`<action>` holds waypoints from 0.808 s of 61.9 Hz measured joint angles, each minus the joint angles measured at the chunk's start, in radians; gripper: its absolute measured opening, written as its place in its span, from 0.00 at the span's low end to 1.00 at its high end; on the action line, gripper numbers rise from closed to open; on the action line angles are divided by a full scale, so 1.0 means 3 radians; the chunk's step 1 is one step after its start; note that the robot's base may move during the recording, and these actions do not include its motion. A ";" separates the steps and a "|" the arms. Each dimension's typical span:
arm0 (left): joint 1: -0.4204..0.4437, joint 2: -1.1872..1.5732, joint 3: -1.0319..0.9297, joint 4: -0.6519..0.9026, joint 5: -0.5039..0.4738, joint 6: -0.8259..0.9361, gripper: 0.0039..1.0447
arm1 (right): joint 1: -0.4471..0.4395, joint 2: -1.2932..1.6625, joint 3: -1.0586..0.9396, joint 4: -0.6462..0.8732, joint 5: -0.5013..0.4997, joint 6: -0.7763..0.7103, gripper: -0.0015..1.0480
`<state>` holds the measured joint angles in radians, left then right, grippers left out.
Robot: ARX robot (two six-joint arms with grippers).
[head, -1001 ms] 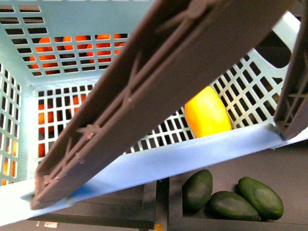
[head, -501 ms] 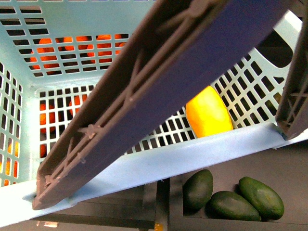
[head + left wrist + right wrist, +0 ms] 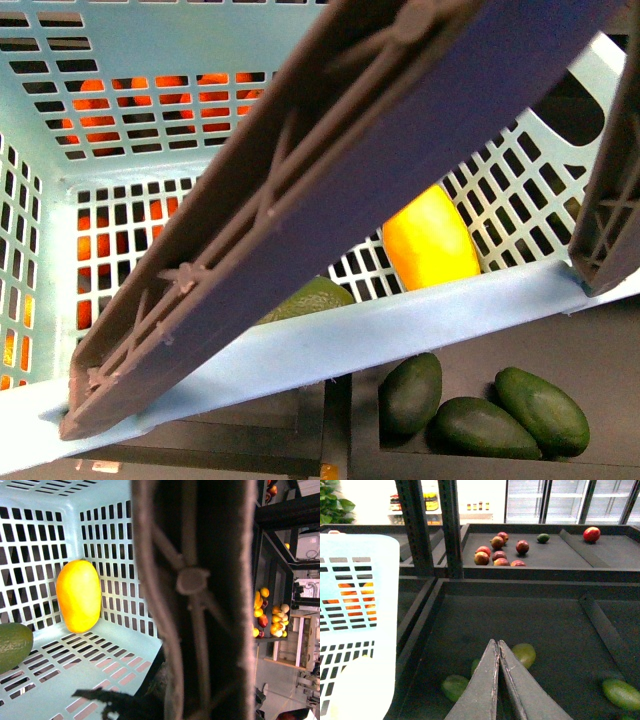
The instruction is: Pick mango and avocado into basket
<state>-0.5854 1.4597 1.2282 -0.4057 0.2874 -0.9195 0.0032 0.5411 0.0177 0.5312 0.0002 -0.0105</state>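
The light teal basket (image 3: 420,318) fills the front view, with its grey-brown handle (image 3: 350,200) crossing it. The yellow mango (image 3: 430,243) lies inside against the slotted wall; it also shows in the left wrist view (image 3: 78,596). A green avocado (image 3: 312,299) lies in the basket near the front rim, seen at the edge of the left wrist view (image 3: 12,645). My left gripper (image 3: 150,700) is shut on the basket's handle (image 3: 200,580), which hides most of it. My right gripper (image 3: 497,644) is shut and empty beside the basket (image 3: 355,565), above a dark bin.
Three dark green avocados (image 3: 485,428) lie in a dark bin below the basket's rim. Oranges (image 3: 100,100) show through the lattice. Light green fruits (image 3: 524,654) lie in the bin (image 3: 545,620) under my right gripper. Red fruits (image 3: 500,550) sit on a farther shelf.
An avocado has appeared inside the basket by the front rim, left of the mango. The basket has shifted only slightly.
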 joint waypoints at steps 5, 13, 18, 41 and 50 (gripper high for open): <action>0.0000 0.0000 0.0000 0.0000 0.0000 0.0003 0.03 | 0.0000 -0.0197 0.0000 -0.0187 0.0000 0.0000 0.02; 0.0000 0.0000 0.0001 0.0000 0.0004 0.0000 0.03 | 0.0000 -0.0397 -0.0001 -0.0370 0.0000 0.0001 0.02; 0.0000 0.0000 0.0001 0.0000 0.0003 0.0000 0.03 | 0.0000 -0.0505 -0.0001 -0.0479 0.0000 0.0001 0.02; 0.0000 0.0000 0.0000 0.0000 0.0003 0.0001 0.03 | 0.0000 -0.1105 -0.0001 -0.1068 0.0000 0.0001 0.02; 0.0000 0.0000 0.0000 0.0000 0.0001 0.0001 0.03 | 0.0000 -0.1197 -0.0001 -0.1163 0.0000 0.0001 0.02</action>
<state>-0.5854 1.4597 1.2282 -0.4057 0.2878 -0.9192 0.0032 0.1822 0.0174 0.1822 0.0002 -0.0101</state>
